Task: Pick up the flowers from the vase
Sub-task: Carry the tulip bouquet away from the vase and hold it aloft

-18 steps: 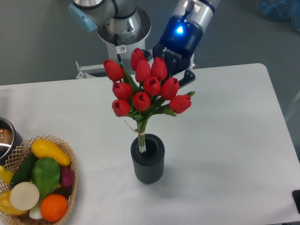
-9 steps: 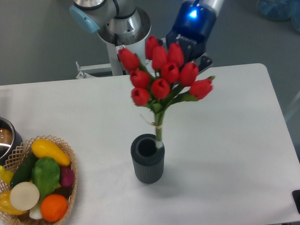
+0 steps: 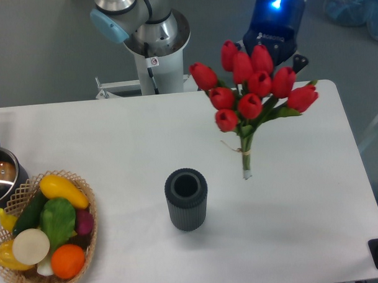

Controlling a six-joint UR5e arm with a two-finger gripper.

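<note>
The flowers (image 3: 254, 92), a bunch of red tulip buds with green leaves, hang in the air right of the table's middle. Their tied stem ends are free, clear of the vase and to its right. My gripper (image 3: 278, 61) comes in from behind and above, shut on the bunch; the buds hide most of its fingers. One dark fingertip (image 3: 300, 62) shows at the right of the buds. The vase (image 3: 186, 199), dark grey, ribbed and upright, stands with an empty round mouth at the table's front middle.
A wicker basket (image 3: 87, 241) of colourful vegetables and fruit sits at the front left corner. A metal pot (image 3: 1, 176) with a blue handle stands at the left edge. The robot base (image 3: 151, 37) rises behind the table's far edge.
My gripper has moved up and to the right with the flowers. The stems, in the vase a second ago, have come fully out of it and now hang to its right.
</note>
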